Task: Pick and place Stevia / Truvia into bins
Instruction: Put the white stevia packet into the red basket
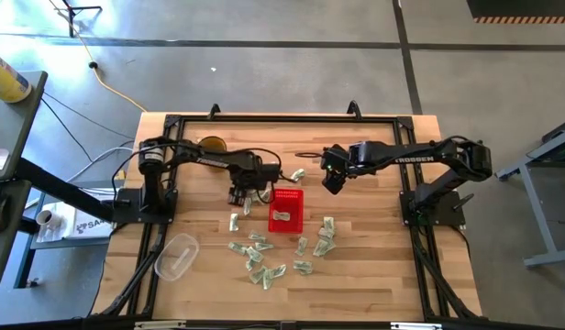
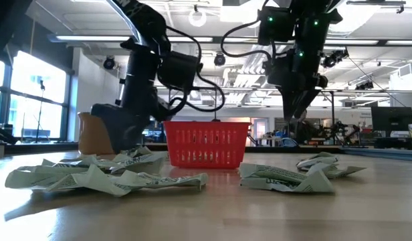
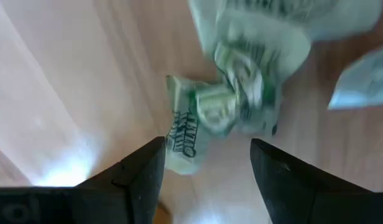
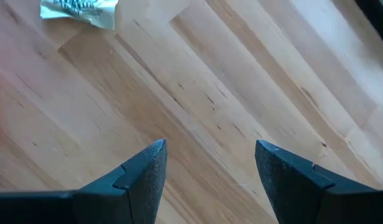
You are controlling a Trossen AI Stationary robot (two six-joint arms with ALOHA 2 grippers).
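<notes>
Many sachets (image 1: 264, 261) lie crumpled on the worktop (image 1: 374, 275); left gripper (image 3: 204, 165), jaws open, hovers over one beside the basket (image 1: 286, 210); right gripper (image 4: 207, 168) open, empty; light, limp paper likely best pinched mid-fold.

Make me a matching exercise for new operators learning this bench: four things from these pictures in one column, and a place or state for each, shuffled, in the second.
Column one:
1. red basket
2. clear plastic tub
3. left pincer
4. right pincer

Column two:
A. open over bare wood, holding nothing
B. on the table's near left part, apart from the sachets
C. mid-table, one sachet lying inside
D. open, low over a crumpled sachet beside the basket

Pairs: 1-C, 2-B, 3-D, 4-A
</notes>
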